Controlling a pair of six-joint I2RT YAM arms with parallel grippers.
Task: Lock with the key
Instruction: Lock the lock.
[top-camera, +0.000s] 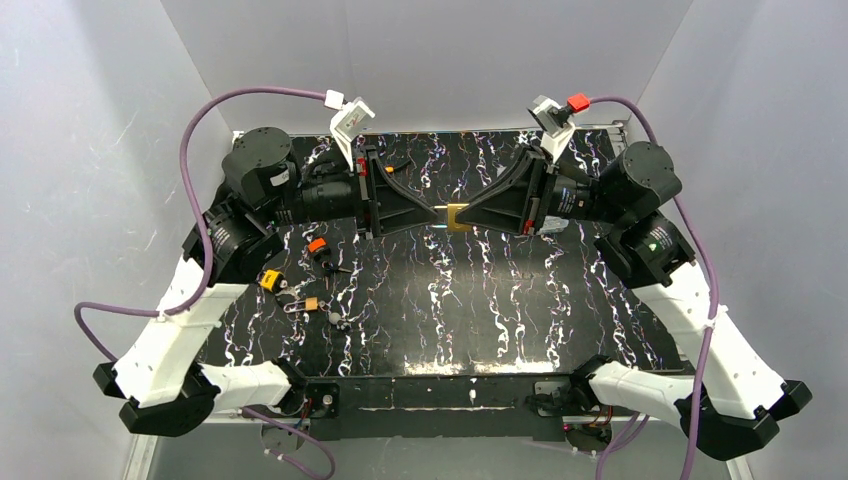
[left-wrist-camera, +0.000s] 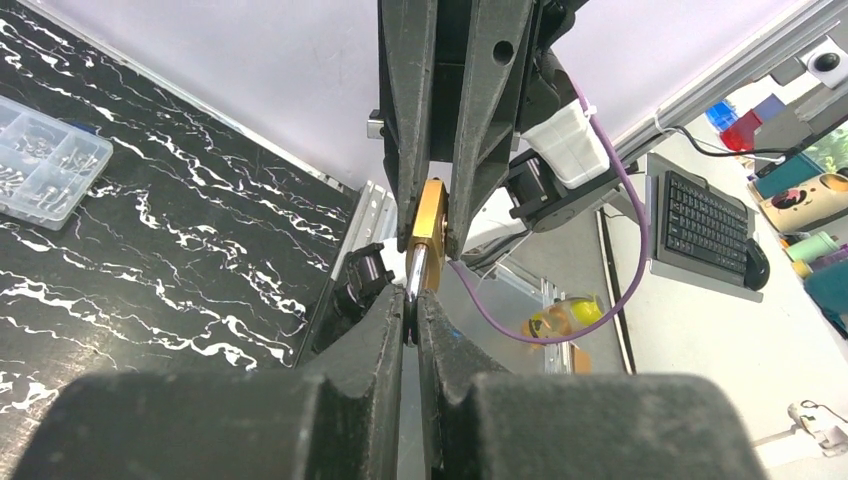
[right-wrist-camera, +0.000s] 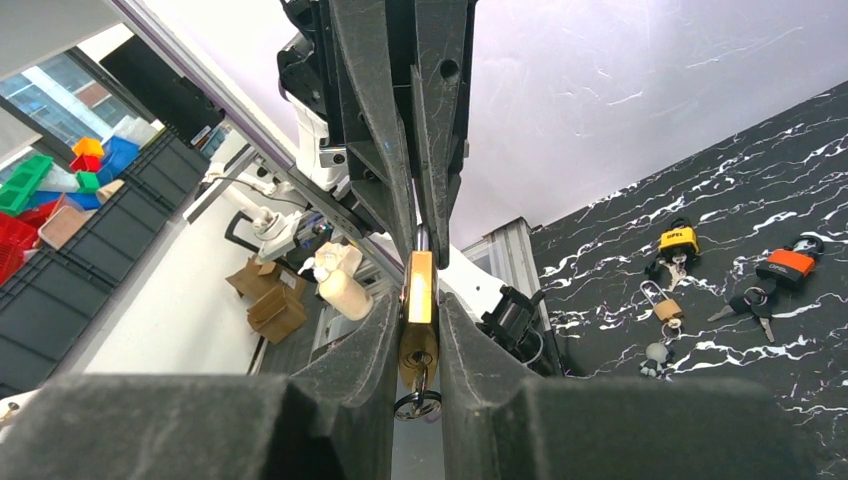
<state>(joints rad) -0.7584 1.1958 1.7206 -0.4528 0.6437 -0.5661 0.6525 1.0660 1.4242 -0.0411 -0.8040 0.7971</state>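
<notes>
Though invisible overhead, key (right-wrist-camera: 418, 388) beneath padlock (right-wrist-camera: 420, 290).

Bright, soft, even light washes the pale walls (top-camera: 430, 60); shadows are faint, and the marbled table (top-camera: 470, 310) glints slightly (wrist views blur badly close up).

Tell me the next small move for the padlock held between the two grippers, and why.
Probably ease the left gripper toward the right gripper, pressing the shackle into the brass padlock. The left is shut on the shackle, the right clamps the body, and the key sits in the keyhole with nothing holding it. Whether the shackle is already seated cannot be told.
</notes>
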